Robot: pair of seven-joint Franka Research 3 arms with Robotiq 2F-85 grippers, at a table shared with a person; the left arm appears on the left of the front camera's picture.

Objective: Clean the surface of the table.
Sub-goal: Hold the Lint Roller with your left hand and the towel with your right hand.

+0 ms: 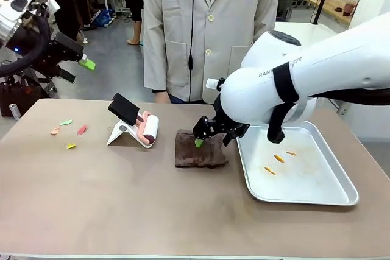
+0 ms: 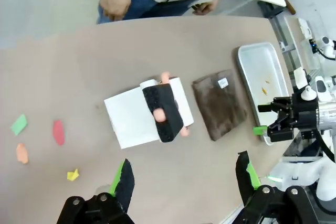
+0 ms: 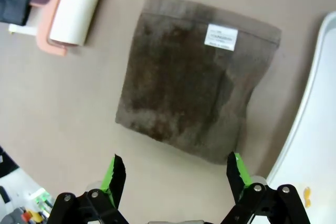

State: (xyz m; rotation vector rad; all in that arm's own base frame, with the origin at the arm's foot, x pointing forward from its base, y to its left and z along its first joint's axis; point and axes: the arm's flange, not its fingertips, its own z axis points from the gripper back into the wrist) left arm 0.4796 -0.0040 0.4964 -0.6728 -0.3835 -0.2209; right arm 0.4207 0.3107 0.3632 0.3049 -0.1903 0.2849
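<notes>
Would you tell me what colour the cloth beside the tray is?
The cloth is dark brown; clearest in right wrist view.

The right gripper (image 3: 176, 163), jaws spread, hovers over a folded dark-brown cloth (image 3: 184, 98) with white label (image 3: 220, 36) on the matte taupe-brown table (image 3: 63, 108).

Behind black jaws with green pads (image 3: 111, 174), the right arm (image 1: 341, 53) is rounded glossy white, a black strap (image 1: 283, 86) crossing its grey lettering (image 1: 273, 70), and a black cable (image 1: 30, 47) loops behind the left jaws.
</notes>
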